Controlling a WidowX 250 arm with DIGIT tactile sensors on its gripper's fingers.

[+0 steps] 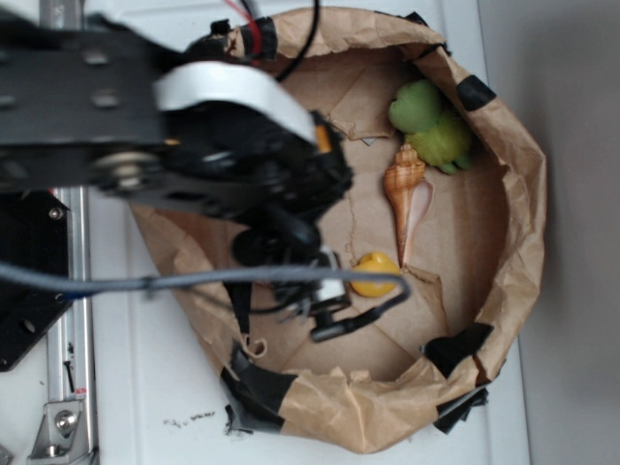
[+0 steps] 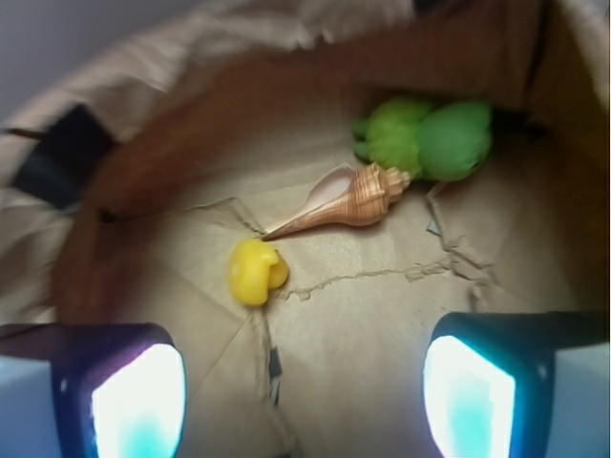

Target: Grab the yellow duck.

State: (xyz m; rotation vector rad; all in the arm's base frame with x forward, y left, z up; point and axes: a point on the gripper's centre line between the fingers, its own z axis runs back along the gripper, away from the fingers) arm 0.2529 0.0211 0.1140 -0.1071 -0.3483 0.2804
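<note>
A white bench (image 1: pixel 145 387) carries a round nest of crumpled brown paper (image 1: pixel 504 194), its rolled rim patched here and there with black tape (image 1: pixel 257 392). At the far left of the exterior view a metal rail (image 1: pixel 68 387) runs along the bench, and a grey wall or floor strip shows past the bench's right edge. The paper floor inside the nest is creased and torn along several seams, and the walls rise steeply all around it.

The black robot arm (image 1: pixel 87 107) reaches in from the left over the nest's left rim, with a grey cable (image 1: pixel 194 281) looping across it. Its gripper (image 2: pixel 304 386) sits over the left part of the paper floor; in the wrist view the jaws stand wide apart and hold nothing, with bare paper between the two pads (image 2: pixel 138 401).

The small rounded bright-yellow duck toy (image 2: pixel 256 271) lies on the paper floor just ahead of the jaws, nearer the left pad, and apart from both. The pointed tip of an orange-tan spiral seashell (image 2: pixel 348 202) lies just beside the duck; whether they touch I cannot tell. Beyond the shell's broad end, a lime-green plush toy (image 2: pixel 425 138) rests against the far wall of the nest.

Open floor lies to the right of the duck and under the right pad; the left wall is some way from the duck's other side.
</note>
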